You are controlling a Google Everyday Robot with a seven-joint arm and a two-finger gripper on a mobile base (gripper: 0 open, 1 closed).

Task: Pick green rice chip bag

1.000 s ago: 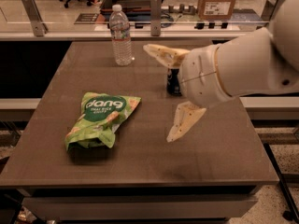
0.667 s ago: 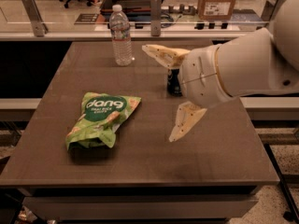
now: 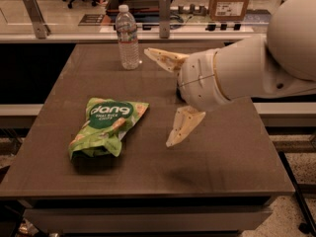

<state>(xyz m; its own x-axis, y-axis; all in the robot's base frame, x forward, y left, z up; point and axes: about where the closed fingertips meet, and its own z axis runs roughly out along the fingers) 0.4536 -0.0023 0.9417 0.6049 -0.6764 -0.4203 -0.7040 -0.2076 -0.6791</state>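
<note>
One crumpled light-green bag (image 3: 107,127), splayed pincer (image 3: 157,98) beside

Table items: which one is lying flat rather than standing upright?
The green chip bag, lying flat nearer the camera; the water bottle stands upright at the back. The open gripper hovers apart from the bag.

The green rice chip bag (image 3: 106,130) lies flat on the table (image 3: 222,172), in its left half and nearer to the front edge. Behind it, close to the back edge, a water bottle (image 3: 128,38) stands upright. The gripper (image 3: 157,98) hangs over the middle of the table, right of the bag and apart from it. Its fingers (image 3: 185,125) are spread wide, one toward the bottle and one toward the front. The arm (image 3: 247,73) extends from the right side.
</note>
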